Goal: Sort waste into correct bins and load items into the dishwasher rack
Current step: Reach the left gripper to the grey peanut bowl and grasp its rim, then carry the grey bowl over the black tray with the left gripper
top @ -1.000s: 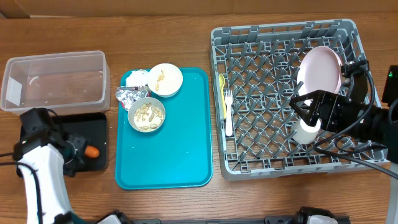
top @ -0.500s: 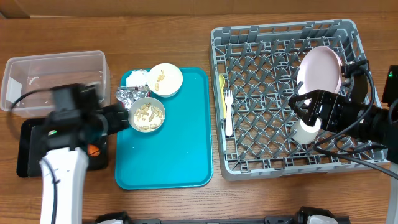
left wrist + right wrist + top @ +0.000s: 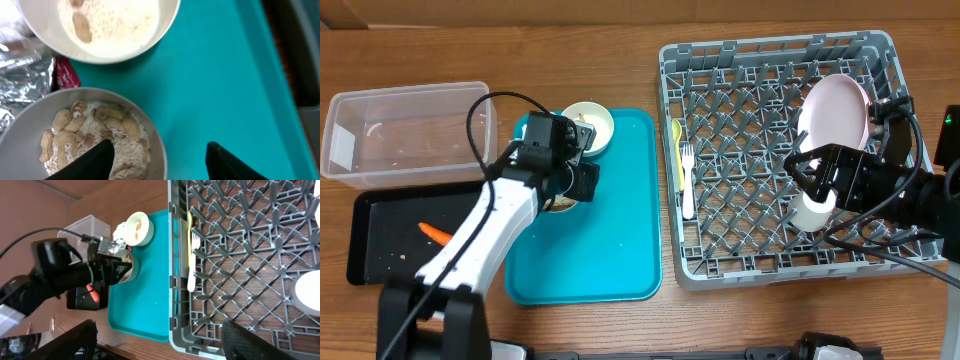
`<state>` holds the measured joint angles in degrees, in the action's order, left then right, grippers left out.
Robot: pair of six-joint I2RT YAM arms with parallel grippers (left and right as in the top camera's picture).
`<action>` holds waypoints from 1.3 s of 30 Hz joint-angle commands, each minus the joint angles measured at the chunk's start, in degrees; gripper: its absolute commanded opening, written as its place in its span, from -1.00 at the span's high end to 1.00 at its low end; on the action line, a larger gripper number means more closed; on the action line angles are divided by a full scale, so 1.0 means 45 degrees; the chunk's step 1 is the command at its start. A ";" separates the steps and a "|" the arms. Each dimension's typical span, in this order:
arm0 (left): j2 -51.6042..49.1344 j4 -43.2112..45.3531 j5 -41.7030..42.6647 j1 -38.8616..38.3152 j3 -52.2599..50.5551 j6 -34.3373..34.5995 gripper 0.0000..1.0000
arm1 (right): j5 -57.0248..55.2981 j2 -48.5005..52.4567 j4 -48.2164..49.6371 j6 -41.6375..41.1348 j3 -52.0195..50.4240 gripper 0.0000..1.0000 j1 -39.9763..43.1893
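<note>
Your left arm has swung away from the black tray [image 3: 380,260] and now hangs over the teal tray [image 3: 610,250], while your right arm has not moved at all. Your left gripper [image 3: 160,157] is open and holds nothing; one finger is over the food in the near bowl [image 3: 22,135] and the other is over the teal tray just outside it, so the rim sits between them. I think you are getting ready to pinch that rim. Your right gripper [image 3: 159,325] is open wide too, with nothing in it, and it hovers above the dishwasher rack [image 3: 720,275] close to the small white cup [image 3: 812,212]. Some of the job looks done: the carrot piece [image 3: 435,233] lies in the black tray, and the plate [image 3: 835,110], the cup, the yellow spoon [image 3: 676,140] and the white fork [image 3: 687,185] are in the rack. A lot is left, though. The near bowl is full of nuts and rice, the far bowl [image 3: 605,118] has scraps in it, and both sit on the teal tray. The foil wrapper [image 3: 25,75] and the napkin [image 3: 120,230] lie just beside the bowls. You have no rubbish that I can see in the clear tub [image 3: 340,150], so the food needs tipping out before the bowls go in the rack
</note>
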<state>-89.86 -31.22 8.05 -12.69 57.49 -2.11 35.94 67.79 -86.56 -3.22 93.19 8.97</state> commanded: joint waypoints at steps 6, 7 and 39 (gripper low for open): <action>-0.1409 -0.0097 0.0000 -0.0034 0.0214 0.0282 -0.04 | 0.0019 -0.0034 0.0063 -0.0005 0.0034 -0.66 0.0000; -0.1491 -0.0121 0.0204 -0.0034 0.0209 0.0282 0.01 | 0.0019 -0.0034 0.0063 -0.0005 0.0034 -0.65 0.0000; 0.0117 -0.3016 0.0068 -0.0044 0.0729 0.2288 0.92 | 0.0019 -0.0034 -0.0272 0.0000 0.0034 -0.64 0.0000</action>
<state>-93.51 -42.81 6.96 -12.69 59.48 2.96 35.97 67.79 -87.94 -3.20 93.19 8.97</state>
